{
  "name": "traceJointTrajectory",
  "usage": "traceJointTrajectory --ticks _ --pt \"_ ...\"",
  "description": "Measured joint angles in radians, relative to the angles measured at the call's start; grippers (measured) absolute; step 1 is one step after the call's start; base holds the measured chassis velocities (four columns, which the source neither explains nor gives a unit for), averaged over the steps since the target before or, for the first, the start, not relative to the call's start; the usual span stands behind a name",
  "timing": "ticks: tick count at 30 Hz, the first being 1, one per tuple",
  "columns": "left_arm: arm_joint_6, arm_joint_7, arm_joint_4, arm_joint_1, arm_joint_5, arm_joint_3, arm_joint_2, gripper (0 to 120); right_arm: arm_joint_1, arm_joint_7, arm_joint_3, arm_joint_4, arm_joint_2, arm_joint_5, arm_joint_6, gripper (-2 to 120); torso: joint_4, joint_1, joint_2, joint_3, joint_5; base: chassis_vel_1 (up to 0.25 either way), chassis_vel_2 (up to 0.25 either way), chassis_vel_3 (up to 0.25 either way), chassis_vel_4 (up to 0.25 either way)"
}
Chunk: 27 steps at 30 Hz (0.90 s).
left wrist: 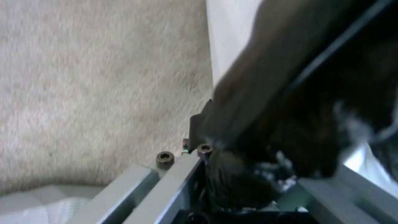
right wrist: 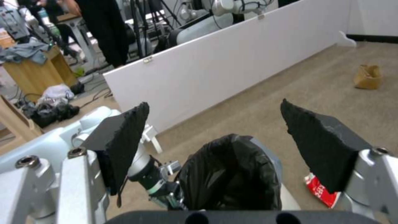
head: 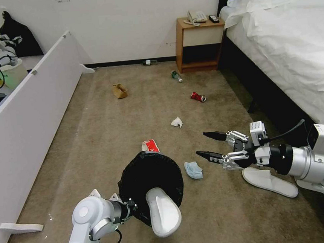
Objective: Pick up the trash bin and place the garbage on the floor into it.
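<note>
From the head camera I see my left gripper [head: 130,209] clamped on the rim of the trash bin [head: 152,186], holding it tilted above the floor [head: 95,142], with a white slipper [head: 163,212] sticking out of its black-lined mouth. My right gripper [head: 205,145] hovers with fingers spread and nothing between them, just beside the blue face mask [head: 194,170]. A second slipper [head: 270,181] lies under that arm. The left wrist camera adds the black bag [left wrist: 290,109] bunched close against the lens. The right wrist camera shows the red packet [right wrist: 321,191] beside the bin and the brown paper bag [right wrist: 367,77]. Farther out on the beige carpet lie a tissue [head: 177,122], a red can [head: 198,96] and a bottle [head: 176,76], near a wooden nightstand [head: 199,42], a bed [head: 287,42] and a white partition [head: 29,121].
</note>
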State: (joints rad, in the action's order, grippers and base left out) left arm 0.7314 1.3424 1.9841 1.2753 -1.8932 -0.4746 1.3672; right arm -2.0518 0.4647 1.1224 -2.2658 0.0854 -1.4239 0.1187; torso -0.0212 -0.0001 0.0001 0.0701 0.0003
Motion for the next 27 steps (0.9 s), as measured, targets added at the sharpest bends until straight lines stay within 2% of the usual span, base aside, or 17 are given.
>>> traceJointTrajectory --ticks 2,3,4,5,7,10,12,13,18,22,25,27 --pt "-0.002 0.040 -0.006 0.004 -0.028 -0.004 0.005 0 -0.002 0.000 -0.003 -0.005 0.009 0.003 -0.002 82 -0.0001 0.000 0.000 0.000 0.0001 0.000 0.000 0.000 0.000" --pt "-0.002 0.040 -0.006 0.004 -0.028 -0.004 0.005 0 -0.002 0.000 -0.003 -0.005 0.009 0.003 -0.002 82 -0.0001 0.000 0.000 0.000 0.0001 0.000 0.000 0.000 0.000" --pt "-0.007 0.071 -0.004 0.007 -0.058 -0.007 0.007 0 -0.004 0.000 -0.003 -0.007 0.013 0.005 -0.002 82 0.0000 0.000 0.000 0.000 0.0002 0.000 0.000 0.000 0.000" --pt "-0.007 0.071 -0.004 0.007 -0.058 -0.007 0.007 0 -0.004 0.000 -0.003 -0.007 0.013 0.005 -0.002 82 0.0000 0.000 0.000 0.000 0.0002 0.000 0.000 0.000 0.000" --pt "-0.010 0.143 0.013 0.013 -0.134 -0.018 0.011 0 -0.005 0.000 -0.004 -0.010 0.020 0.009 -0.004 82 -0.0001 0.000 0.000 0.000 -0.0003 0.000 0.000 0.000 0.000" --pt "-0.031 0.167 0.028 0.024 -0.154 -0.021 0.016 0 -0.005 -0.001 -0.004 -0.012 0.025 0.012 -0.005 81 -0.0005 0.000 0.000 0.000 -0.0003 0.000 0.000 0.000 0.000" --pt "-0.034 0.168 0.030 0.026 -0.154 -0.020 0.018 0 -0.005 -0.002 -0.004 -0.013 0.025 0.012 -0.005 81 -0.0002 0.000 0.000 0.000 -0.0003 0.000 0.000 0.000 0.000" --pt "-0.057 0.174 0.046 0.034 -0.153 -0.017 0.028 0 -0.005 -0.007 -0.004 -0.016 0.026 0.012 -0.005 80 0.0002 0.000 0.000 0.000 -0.0005 0.000 0.000 0.000 0.000" --pt "-0.090 0.180 0.055 0.029 -0.144 -0.014 0.040 0 -0.005 -0.011 -0.003 -0.017 0.026 0.016 -0.006 80 0.0000 0.000 0.000 0.001 -0.0005 0.000 0.000 0.000 0.000" --pt "-0.114 0.191 0.111 0.007 -0.168 -0.017 0.014 0 -0.006 -0.013 -0.003 -0.017 0.027 0.023 -0.008 79 0.0001 0.000 0.000 0.001 -0.0003 0.000 0.000 0.000 0.000" --pt "-0.109 0.185 0.124 -0.003 -0.186 -0.033 -0.005 0 -0.007 -0.014 -0.004 -0.016 0.032 0.030 -0.008 79 -0.0006 0.000 0.000 0.001 -0.0007 0.000 0.000 0.000 0.000" --pt "-0.102 0.185 0.139 0.001 -0.192 -0.039 -0.015 0 -0.006 -0.017 -0.003 -0.016 0.035 0.030 -0.008 79 0.0000 0.000 0.000 0.001 -0.0005 0.000 0.000 0.000 0.000"
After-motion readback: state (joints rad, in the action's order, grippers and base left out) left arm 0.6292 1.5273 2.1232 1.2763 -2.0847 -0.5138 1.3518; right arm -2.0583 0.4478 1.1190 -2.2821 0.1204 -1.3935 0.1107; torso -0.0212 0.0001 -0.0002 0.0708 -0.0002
